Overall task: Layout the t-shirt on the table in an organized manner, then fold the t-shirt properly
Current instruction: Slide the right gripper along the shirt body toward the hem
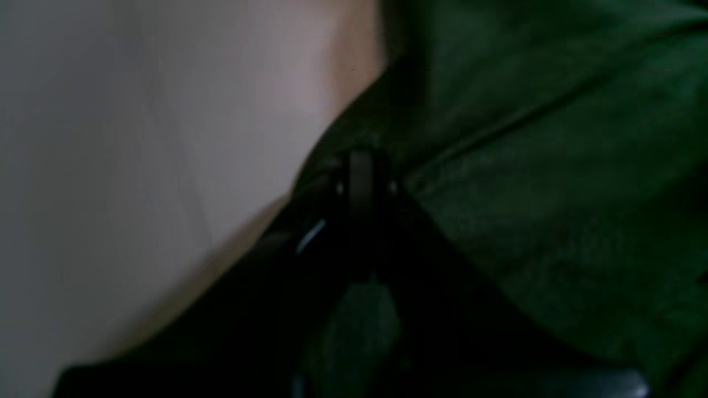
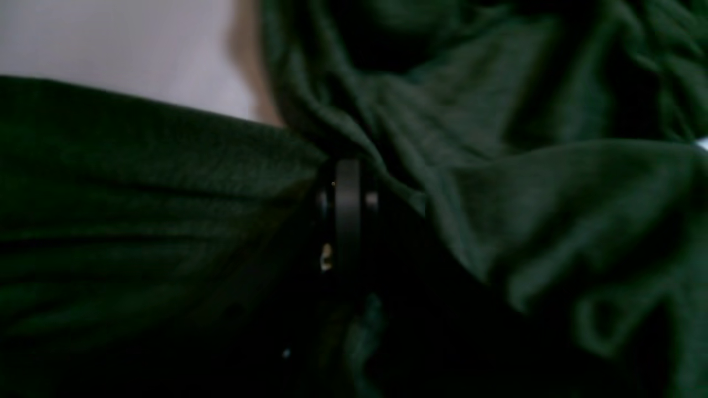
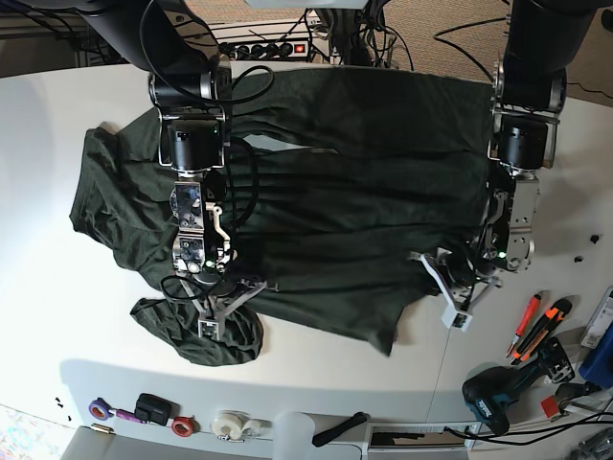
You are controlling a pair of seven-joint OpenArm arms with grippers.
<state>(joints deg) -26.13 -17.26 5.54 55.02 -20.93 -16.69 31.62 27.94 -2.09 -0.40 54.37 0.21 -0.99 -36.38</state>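
The dark green t-shirt (image 3: 354, 182) lies spread across the white tabletop (image 3: 48, 316), bunched toward 9 o'clock. The left gripper (image 3: 458, 299) pinches its hem at 4 o'clock; the right gripper (image 3: 222, 305) clamps crumpled cloth at 7 o'clock, fingers (image 2: 347, 204) closed.

left gripper (image 1: 362, 166), jaws closed, pinching the edge of the t-shirt (image 1: 553, 182); dark green cloth spreading right of the gripper, bare white table (image 1: 138, 166) to its left.

Power strip (image 3: 257, 45), cables behind; tools (image 3: 536, 326) right.
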